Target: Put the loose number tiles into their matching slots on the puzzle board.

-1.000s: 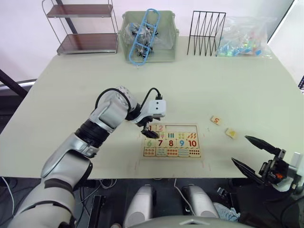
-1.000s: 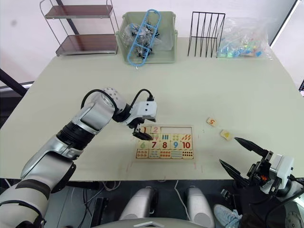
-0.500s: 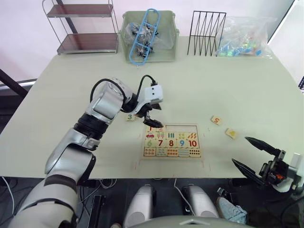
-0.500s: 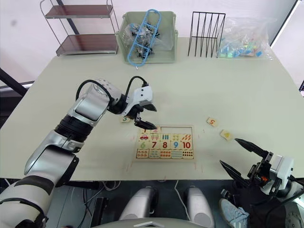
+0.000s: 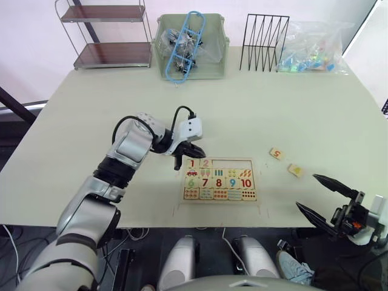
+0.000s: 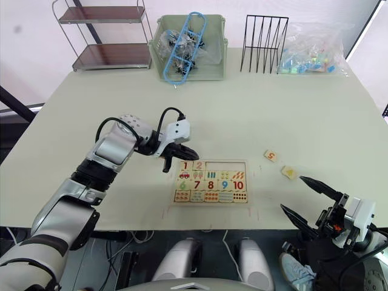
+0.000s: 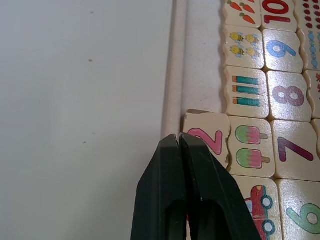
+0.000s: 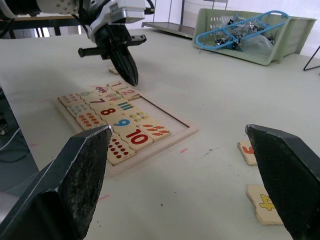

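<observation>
- The left gripper (image 5: 179, 162) hangs at the board's (image 5: 259, 182) far left corner, its fingers (image 7: 170, 200) pressed together with nothing between them, tips just at the edge of the tile 2 (image 7: 209, 140).
- Tiles 1 (image 5: 192, 163) and 2 sit in the top row of slots; in the left wrist view the 2 looks slightly askew at its outer corner, so I'd judge it may want a nudge to seat flat.
- The three slots (image 5: 236, 164) to the right of the 2 are bare.
- Tile 5 (image 5: 276, 153) and tile 4 (image 5: 296, 170) lie loose on the surface (image 5: 303, 109), to the right of the board and apart from it, nearer the right gripper (image 5: 324, 197), whose fingers are spread wide and empty, low at the near edge.
- Judging by reach, the right arm is better placed for those two tiles; nothing stands between them and the slots.
- The basket (image 5: 215, 57), wire rack (image 5: 263, 42) and shelf (image 5: 109, 54) stand well apart at the far edge.
</observation>
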You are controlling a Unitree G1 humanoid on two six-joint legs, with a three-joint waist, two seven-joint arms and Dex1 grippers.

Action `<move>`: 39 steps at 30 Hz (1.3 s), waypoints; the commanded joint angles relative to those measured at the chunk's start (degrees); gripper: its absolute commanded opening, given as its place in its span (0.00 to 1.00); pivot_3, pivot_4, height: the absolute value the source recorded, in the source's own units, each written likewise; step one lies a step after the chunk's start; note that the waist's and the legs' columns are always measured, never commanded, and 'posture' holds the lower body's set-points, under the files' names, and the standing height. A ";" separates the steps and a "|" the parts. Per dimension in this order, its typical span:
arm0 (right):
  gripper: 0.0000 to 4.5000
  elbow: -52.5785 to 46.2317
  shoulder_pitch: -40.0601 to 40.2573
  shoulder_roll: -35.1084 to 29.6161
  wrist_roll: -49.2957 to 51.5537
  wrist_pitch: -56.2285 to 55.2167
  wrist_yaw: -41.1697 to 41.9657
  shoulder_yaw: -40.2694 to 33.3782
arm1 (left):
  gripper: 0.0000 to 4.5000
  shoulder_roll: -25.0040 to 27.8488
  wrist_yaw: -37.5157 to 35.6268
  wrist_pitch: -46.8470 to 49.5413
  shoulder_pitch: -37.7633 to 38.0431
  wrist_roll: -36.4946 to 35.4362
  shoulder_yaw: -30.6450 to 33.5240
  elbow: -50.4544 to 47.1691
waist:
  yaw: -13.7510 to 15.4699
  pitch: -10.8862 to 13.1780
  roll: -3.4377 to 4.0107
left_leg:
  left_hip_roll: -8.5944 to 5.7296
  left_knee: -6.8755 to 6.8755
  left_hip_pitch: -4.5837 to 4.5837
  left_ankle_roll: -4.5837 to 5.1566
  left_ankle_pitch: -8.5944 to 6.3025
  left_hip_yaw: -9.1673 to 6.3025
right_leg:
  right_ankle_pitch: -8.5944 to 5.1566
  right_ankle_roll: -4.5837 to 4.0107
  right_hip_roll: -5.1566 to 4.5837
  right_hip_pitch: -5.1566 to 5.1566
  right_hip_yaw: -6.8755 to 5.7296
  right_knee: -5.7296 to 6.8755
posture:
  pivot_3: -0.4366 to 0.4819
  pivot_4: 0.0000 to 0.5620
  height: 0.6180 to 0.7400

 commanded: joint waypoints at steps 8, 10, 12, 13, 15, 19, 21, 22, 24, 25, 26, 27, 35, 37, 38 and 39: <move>1.00 -2.03 -0.09 -0.60 0.75 0.07 -0.73 -0.70 | 0.01 -0.30 -0.12 -4.60 1.49 -1.56 1.75 -0.29 | 0.00 0.00 0.00 | 0.00 0.00 0.00 0.00 0.00 -0.01 | 0.00 0.00 0.00 0.00 -0.01 0.01 | 0.48 0.27 1.00; 1.00 -1.99 -0.07 -0.59 0.78 0.09 -0.70 -0.73 | 0.01 -0.05 -0.32 -5.00 2.12 -1.50 1.57 -0.64 | -0.03 0.00 0.01 | 0.00 0.00 0.00 0.00 0.00 0.00 | 0.00 0.00 0.00 0.00 -0.01 0.01 | 0.48 0.27 1.00; 1.00 -1.92 0.00 -0.60 0.83 0.05 -0.60 -0.79 | 0.01 0.23 -0.42 -5.34 2.82 -1.43 1.38 -1.07 | -0.03 -0.01 0.00 | 0.00 0.00 0.01 0.00 0.00 0.00 | 0.00 0.00 0.00 0.00 0.00 0.01 | 0.48 0.27 1.00; 1.00 -1.89 0.00 -0.59 0.83 0.04 -0.58 -0.79 | 0.01 0.41 -0.37 -5.79 3.22 -1.25 1.23 -0.98 | -0.02 -0.01 0.01 | 0.00 0.00 0.01 0.00 0.00 0.00 | 0.00 0.00 0.00 0.00 -0.01 0.01 | 0.48 0.27 1.00; 1.00 -1.83 0.02 -0.57 0.82 0.00 -0.54 -0.78 | 0.01 0.80 -0.35 -6.84 3.97 -0.83 0.90 -0.77 | -0.02 -0.02 0.01 | 0.00 0.00 0.02 0.00 0.00 0.00 | 0.00 0.00 0.00 0.01 0.00 0.01 | 0.48 0.27 1.00; 1.00 -1.75 0.08 -0.55 0.84 -0.07 -0.44 -0.80 | 0.01 0.88 -0.31 -7.22 4.48 -0.68 0.87 -0.69 | -0.01 -0.03 0.01 | 0.00 0.00 0.04 0.00 0.00 0.01 | 0.00 0.00 0.00 0.02 0.00 0.01 | 0.48 0.27 1.00; 1.00 -1.70 0.12 -0.53 0.84 -0.13 -0.37 -0.79 | 0.01 0.85 -0.28 -7.29 4.69 -0.72 0.92 -0.73 | -0.01 -0.04 0.01 | 0.00 0.00 0.04 0.00 0.00 0.02 | 0.00 0.00 0.00 0.02 0.01 0.01 | 0.48 0.27 1.00; 1.00 -1.64 0.10 -0.52 0.83 -0.17 -0.33 -0.77 | 0.01 0.83 -0.30 -7.26 4.85 -0.84 0.98 -0.84 | -0.01 -0.04 0.01 | 0.00 0.00 0.04 0.00 0.00 0.01 | 0.00 0.00 0.00 0.02 0.01 0.01 | 0.48 0.27 1.00; 1.00 -1.49 0.04 -0.46 0.83 -0.23 -0.28 -0.75 | 0.01 0.66 -0.37 -6.76 5.14 -1.38 1.30 -1.18 | -0.03 -0.04 0.02 | 0.00 0.00 0.05 0.00 0.00 0.01 | 0.00 0.00 0.00 0.02 0.01 0.02 | 0.48 0.27 1.00; 1.00 -1.38 -0.04 -0.42 0.81 -0.26 -0.29 -0.70 | 0.01 0.54 -0.46 -6.08 5.35 -1.92 1.64 -1.56 | -0.03 -0.04 0.02 | 0.00 0.00 0.05 0.00 0.00 0.02 | 0.00 0.00 0.00 0.02 0.01 0.02 | 0.48 0.27 1.00; 1.00 -1.27 -0.15 -0.36 0.78 -0.26 -0.32 -0.64 | 0.01 0.44 -0.58 -5.32 5.59 -2.70 2.14 -2.14 | -0.04 -0.04 0.02 | 0.00 0.00 0.05 0.00 0.00 0.02 | 0.00 0.00 0.00 0.02 0.01 0.02 | 0.48 0.27 1.00; 1.00 -1.17 -0.21 -0.27 0.83 -0.26 -0.37 -0.63 | 0.01 0.39 -0.74 -4.48 5.90 -3.55 2.70 -2.88 | -0.04 -0.04 0.02 | 0.00 0.00 0.05 0.00 0.00 0.02 | 0.00 0.00 0.00 0.02 0.01 0.02 | 0.48 0.27 1.00; 1.00 0.47 -1.38 0.21 0.96 -0.15 -0.29 -0.18 | 0.01 1.34 0.98 2.35 10.44 -13.00 10.82 -11.66 | -0.05 -0.04 0.02 | 0.05 0.00 0.03 0.00 0.00 -0.01 | 0.00 -0.01 -0.02 0.00 0.00 0.02 | 0.48 0.27 1.00; 1.00 0.64 -2.02 0.13 1.00 0.14 -0.40 0.04 | 0.01 1.69 2.32 3.91 12.29 -15.29 13.54 -14.09 | -0.05 -0.04 0.02 | 0.05 0.00 0.03 0.00 0.00 -0.02 | 0.00 -0.01 -0.02 0.00 -0.01 0.03 | 0.48 0.27 1.00; 1.00 0.75 -2.31 0.11 1.07 0.28 -0.42 0.14 | 0.01 1.78 3.34 4.71 13.14 -16.21 14.86 -15.03 | -0.10 -0.04 0.02 | 0.05 0.00 0.05 0.00 0.00 -0.02 | 0.00 -0.01 -0.03 0.01 0.01 0.03 | 0.48 0.27 1.00; 1.00 0.98 -2.59 0.10 1.12 0.36 -0.35 0.20 | 0.01 1.91 4.42 5.36 14.19 -17.15 16.32 -16.04 | -0.07 -0.04 0.02 | 0.07 0.00 0.08 0.00 0.00 -0.06 | 0.00 -0.01 -0.05 0.01 0.04 0.04 | 0.48 0.27 1.00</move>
